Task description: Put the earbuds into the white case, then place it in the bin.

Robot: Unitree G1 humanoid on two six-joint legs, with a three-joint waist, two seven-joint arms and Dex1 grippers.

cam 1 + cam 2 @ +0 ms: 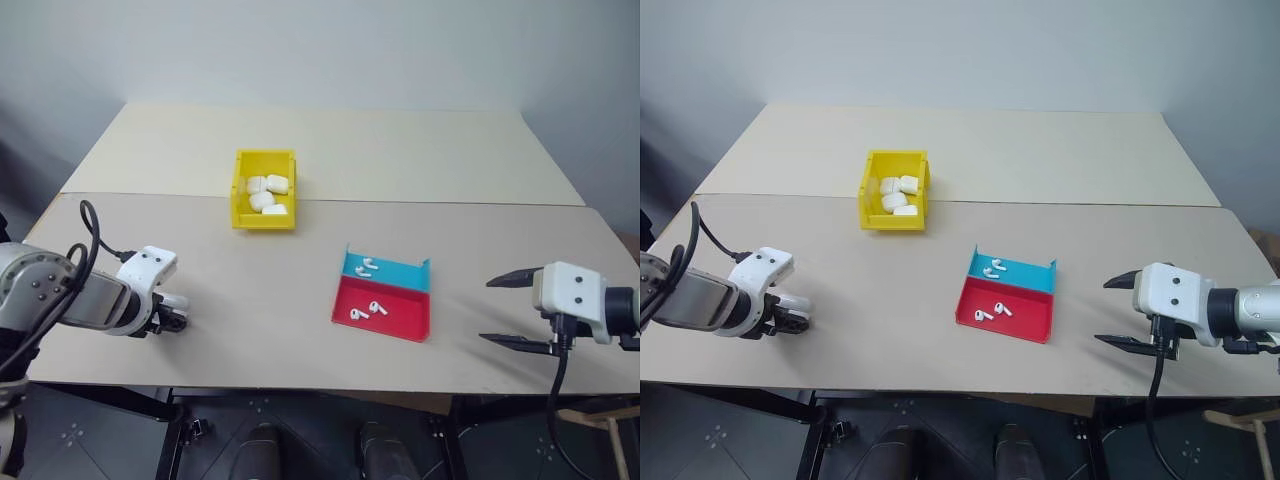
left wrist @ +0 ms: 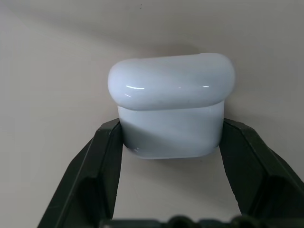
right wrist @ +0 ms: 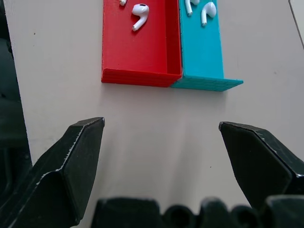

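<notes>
L gripper (image 2: 168,137): sat low at the table's left front edge, jaws clamped on the white case; both black fingers (image 2: 102,166) pressed the case's lower body from either side.
White case (image 2: 171,111): was on the table surface betw. the L fingers, rounded lid wider than the body below it. In the head views it was mostly hidden behind the gripper (image 1: 172,318).
Table (image 1: 250,300): beige, two tops butted along a seam running across under the bin.
Bin (image 1: 240,200): yellow, left of centre, straddling the seam, well apart from both grippers. Held several white cases (image 1: 266,193) piled together; exact count can't be told.
Tray (image 1: 400,325): flat, right of centre, blue section (image 1: 395,275) at rear, red section at front.
Earbuds: two in the blue section (image 1: 368,266), two in the red section (image 1: 367,311), all lying loose.
R gripper (image 1: 515,310): hovered above the table's right front edge, jaws spread wide, nothing betw. them, pointed toward the tray; near the tray but apart from it.
</notes>
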